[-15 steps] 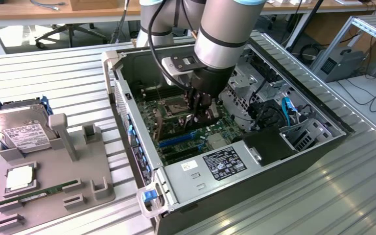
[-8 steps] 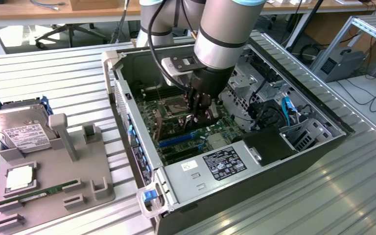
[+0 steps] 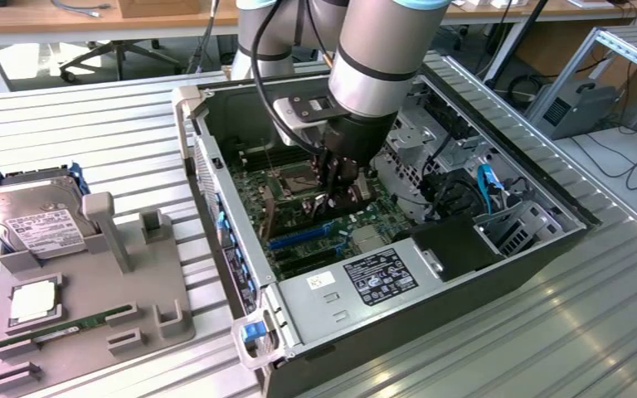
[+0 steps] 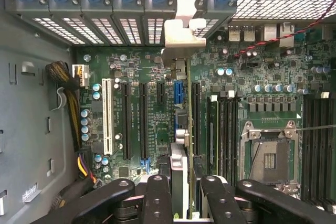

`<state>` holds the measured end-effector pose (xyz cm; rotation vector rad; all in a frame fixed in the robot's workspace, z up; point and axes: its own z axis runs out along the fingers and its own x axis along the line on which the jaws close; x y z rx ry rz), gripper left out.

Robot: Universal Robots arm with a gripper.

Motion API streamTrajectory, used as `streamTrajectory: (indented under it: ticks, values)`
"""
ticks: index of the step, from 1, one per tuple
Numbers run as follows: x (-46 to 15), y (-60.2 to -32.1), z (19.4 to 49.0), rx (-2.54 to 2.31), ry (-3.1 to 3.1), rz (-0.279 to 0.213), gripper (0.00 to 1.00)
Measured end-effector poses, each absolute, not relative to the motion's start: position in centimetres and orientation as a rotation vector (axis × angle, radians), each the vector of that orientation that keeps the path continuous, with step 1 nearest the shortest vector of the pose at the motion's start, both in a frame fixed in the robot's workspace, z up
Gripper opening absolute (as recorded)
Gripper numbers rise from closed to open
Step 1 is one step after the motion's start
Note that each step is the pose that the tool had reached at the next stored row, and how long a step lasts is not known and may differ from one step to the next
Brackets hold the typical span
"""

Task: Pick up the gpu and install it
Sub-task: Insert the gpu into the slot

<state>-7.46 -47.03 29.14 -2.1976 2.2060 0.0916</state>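
Observation:
The gpu [image 4: 180,169] is seen edge-on in the wrist view, a thin card standing upright over the motherboard [image 4: 142,119], with its silvery bracket [image 4: 181,32] against the rear slot openings of the case. My gripper [image 4: 181,200] is shut on the card, one black finger on each side. The card stands in line with the blue expansion slot [image 4: 178,95]; whether it sits in the slot I cannot tell. In the exterior view my gripper [image 3: 335,186] reaches down inside the open computer case [image 3: 540,224], and the gpu [image 3: 337,207] shows just below the fingers.
A grey holder [image 3: 86,332] at the exterior view's left carries a hard drive [image 3: 31,217], a green RAM stick [image 3: 66,327] and a CPU [image 3: 33,303]. The power supply [image 3: 380,278] fills the case's near end. Cables [image 3: 451,191] and a drive cage crowd the exterior view's right side of the case.

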Motion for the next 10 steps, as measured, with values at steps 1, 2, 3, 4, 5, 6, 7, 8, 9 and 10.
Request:
streamTrajectory:
  ticks: [1, 2, 3, 4, 5, 6, 7, 8, 9, 10]
  values:
    - [-7.51, -47.02, 29.14, -2.202, 2.202, 0.092, 0.27]
    - [-7.52, -47.02, 29.14, -2.204, 2.200, 0.092, 0.27]
    - [-7.53, -47.02, 29.14, -2.206, 2.198, 0.092, 0.27]
    - [-7.53, -47.02, 29.14, -2.207, 2.197, 0.092, 0.27]
    - [-7.54, -47.03, 29.15, -2.211, 2.193, 0.092, 0.27]
    - [-7.54, -47.03, 29.15, -2.213, 2.191, 0.092, 0.27]
    - [-7.56, -47.03, 29.14, -2.214, 2.190, 0.092, 0.27]
    - [-7.58, -47.02, 29.14, -2.214, 2.190, 0.092, 0.27]
    - [-7.61, -47.02, 29.14, -2.215, 2.189, 0.092, 0.27]
    - [-7.66, -47.01, 29.14, -2.215, 2.189, 0.092, 0.27]
